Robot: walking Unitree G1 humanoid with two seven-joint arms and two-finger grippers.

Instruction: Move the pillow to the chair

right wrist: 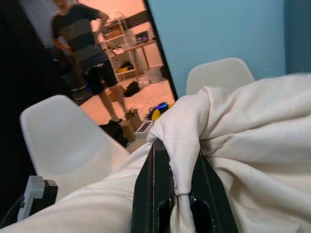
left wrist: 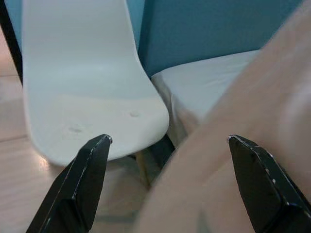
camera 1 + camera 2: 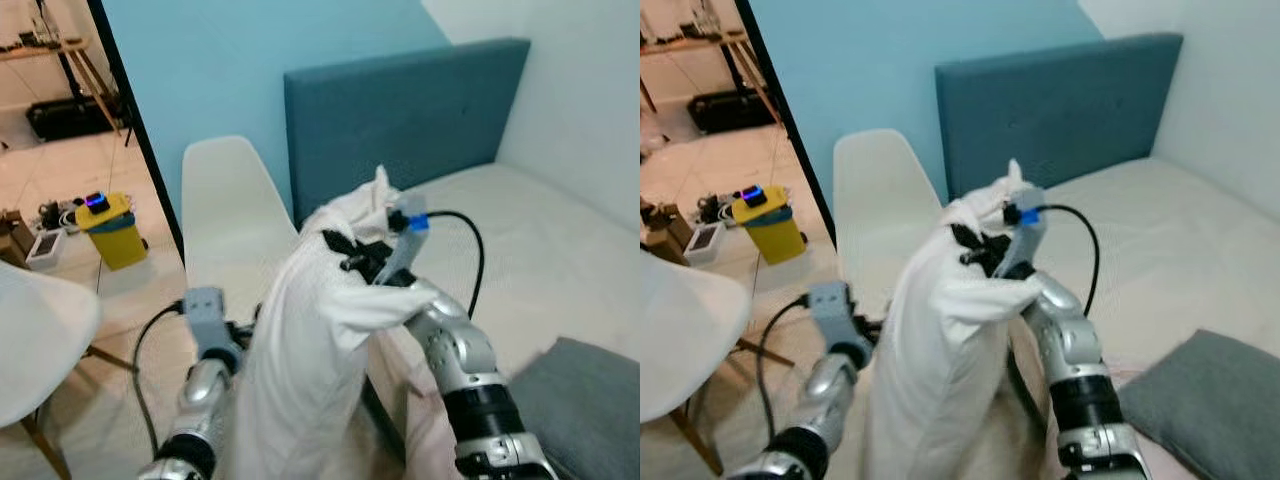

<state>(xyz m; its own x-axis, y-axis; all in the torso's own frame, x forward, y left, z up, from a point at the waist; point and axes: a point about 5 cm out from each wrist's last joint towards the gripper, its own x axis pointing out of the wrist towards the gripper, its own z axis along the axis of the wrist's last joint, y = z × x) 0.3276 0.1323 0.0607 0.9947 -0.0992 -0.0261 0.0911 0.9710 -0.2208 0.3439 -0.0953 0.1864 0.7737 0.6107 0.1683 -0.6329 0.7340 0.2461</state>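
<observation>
The left pincer [image 2: 167, 182] stood wide apart and empty beside the hanging white pillow [image 3: 310, 360]. The right pincer [image 1: 176, 191] was clamped on a bunched fold near the pillow's top, holding it in the air between the bed [image 3: 560, 250] and the white chair [image 3: 235, 220]. So the pick-up looked done; carrying it over the seat beyond and letting go remained.

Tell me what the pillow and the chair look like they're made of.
Pillow: soft white fabric, matte; it creases and bunches where the right hand pinches it. Chair: probably moulded plastic, a smooth off-white one-piece shell with a faint sheen.
</observation>
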